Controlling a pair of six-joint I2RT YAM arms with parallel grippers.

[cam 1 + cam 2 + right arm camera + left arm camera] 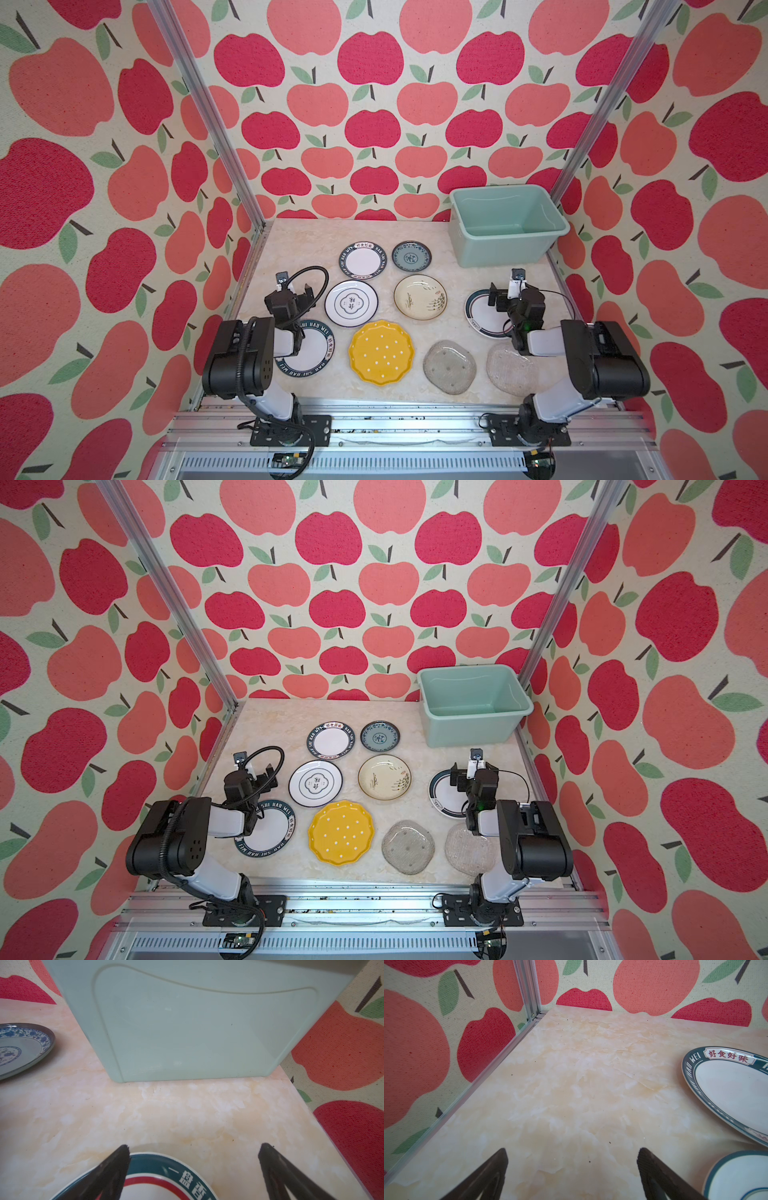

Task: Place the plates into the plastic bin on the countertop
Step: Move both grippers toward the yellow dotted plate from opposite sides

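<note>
Several plates lie flat on the countertop (299, 241): a yellow dotted one (381, 352), a cream one (419, 297), a blue patterned one (411, 256) and two clear glass ones (449, 366). The mint plastic bin (503, 251) stands at the back right with nothing in it. My left gripper (572, 1150) hangs open over bare counter, and a lettered-rim plate (726, 1088) lies to its side. My right gripper (194, 1146) is open above the far edge of a green-banded plate (158, 1164) and faces the bin's wall (197, 1032).
Apple-print walls and aluminium rails (249, 266) close in the counter on three sides. My left arm (249, 353) covers part of a second lettered plate (309, 353). The right arm (582, 353) overhangs the second glass plate (509, 368).
</note>
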